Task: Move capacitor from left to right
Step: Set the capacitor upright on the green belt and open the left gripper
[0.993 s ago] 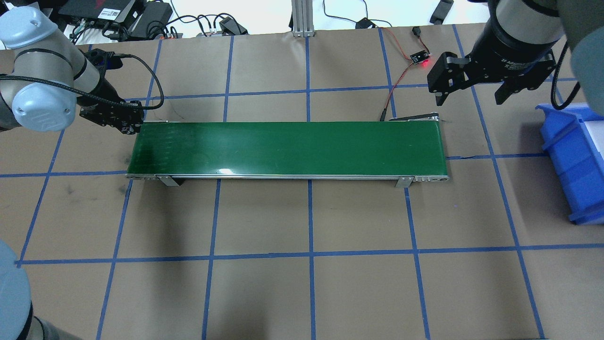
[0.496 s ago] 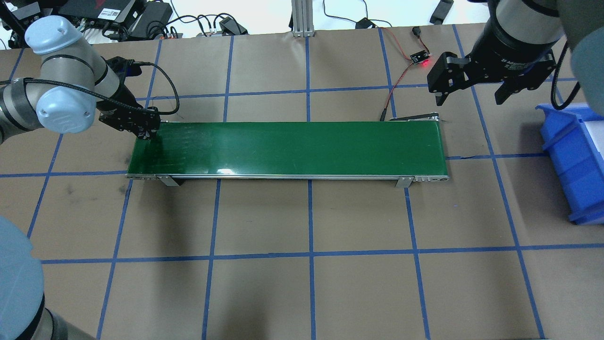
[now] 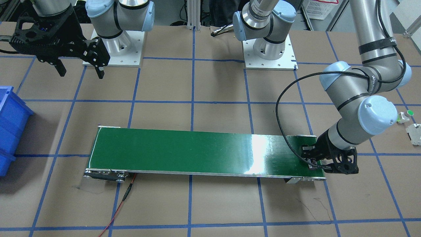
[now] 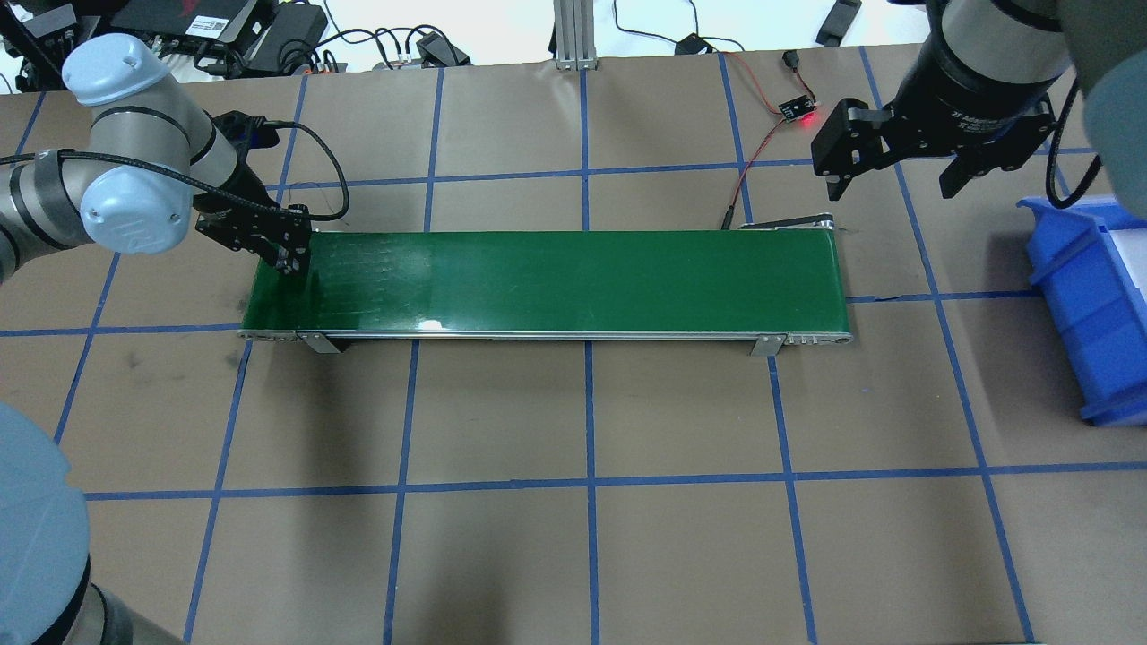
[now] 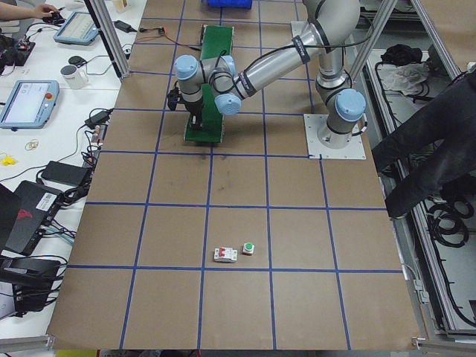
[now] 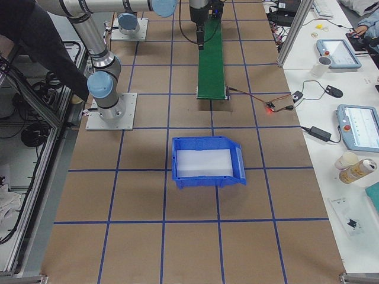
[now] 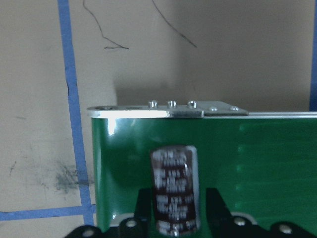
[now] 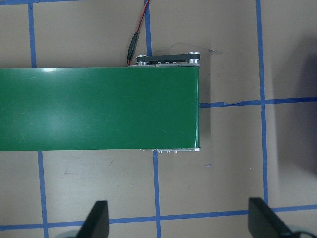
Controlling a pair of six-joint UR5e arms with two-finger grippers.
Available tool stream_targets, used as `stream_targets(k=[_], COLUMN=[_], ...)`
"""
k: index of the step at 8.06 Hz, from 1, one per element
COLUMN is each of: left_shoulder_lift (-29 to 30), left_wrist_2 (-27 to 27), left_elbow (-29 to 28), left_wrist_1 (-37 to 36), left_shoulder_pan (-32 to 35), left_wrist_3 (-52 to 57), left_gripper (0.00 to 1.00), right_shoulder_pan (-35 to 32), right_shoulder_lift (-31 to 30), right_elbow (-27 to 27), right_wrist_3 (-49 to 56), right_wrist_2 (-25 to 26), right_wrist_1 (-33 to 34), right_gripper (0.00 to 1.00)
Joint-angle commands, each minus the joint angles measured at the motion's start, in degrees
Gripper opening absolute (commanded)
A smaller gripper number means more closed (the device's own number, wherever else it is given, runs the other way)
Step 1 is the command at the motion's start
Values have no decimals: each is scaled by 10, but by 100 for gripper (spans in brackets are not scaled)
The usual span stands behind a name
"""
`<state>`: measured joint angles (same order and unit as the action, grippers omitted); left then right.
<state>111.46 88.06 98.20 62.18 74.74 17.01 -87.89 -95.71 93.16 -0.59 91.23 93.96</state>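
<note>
The capacitor (image 7: 173, 191), a small black cylinder with pale markings, sits between the fingers of my left gripper (image 7: 176, 218). My left gripper (image 4: 288, 262) is opening around it, low over the left end of the green conveyor belt (image 4: 573, 282). In the front-facing view this gripper (image 3: 312, 165) is at the belt's right end (image 3: 197, 151). My right gripper (image 4: 892, 190) is open and empty, above the table just beyond the belt's right end; the right wrist view shows its fingers (image 8: 96, 220) spread wide above the belt end (image 8: 99, 109).
A blue bin (image 4: 1089, 305) stands at the table's right edge. A small sensor board with a red light (image 4: 797, 112) and its wires lie behind the belt's right end. A white part with a green cap (image 3: 406, 115) and a white-grey blocky part (image 3: 415, 133) lie left of the belt.
My left arm has moved right, from just off the belt's left end to over the belt's left end. My right gripper has stayed in place.
</note>
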Motion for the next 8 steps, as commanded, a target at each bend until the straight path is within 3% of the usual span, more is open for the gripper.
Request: stream_targets(k=[1, 3, 5, 6, 8], left_shoulder_lift=[-26, -100, -170, -186, -192], left_wrist_2=[4, 4, -9, -41, -35], left_elbow=[1, -4, -5, -6, -12], left_wrist_1=[9, 34, 126, 147, 192], left_shoulder_pan=[3, 13, 16, 16, 8], left_wrist_3=[-10, -26, -93, -124, -125], left_gripper=[100, 100, 100, 100, 100], right_shoulder_pan=[0, 0, 0, 0, 0], right_shoulder_lift=[0, 0, 0, 0, 0], right_elbow=[0, 0, 0, 0, 0], right_wrist_3=[0, 0, 0, 0, 0], right_wrist_2=[0, 0, 0, 0, 0], right_wrist_1=[0, 0, 0, 0, 0], right_gripper=[100, 100, 100, 100, 100])
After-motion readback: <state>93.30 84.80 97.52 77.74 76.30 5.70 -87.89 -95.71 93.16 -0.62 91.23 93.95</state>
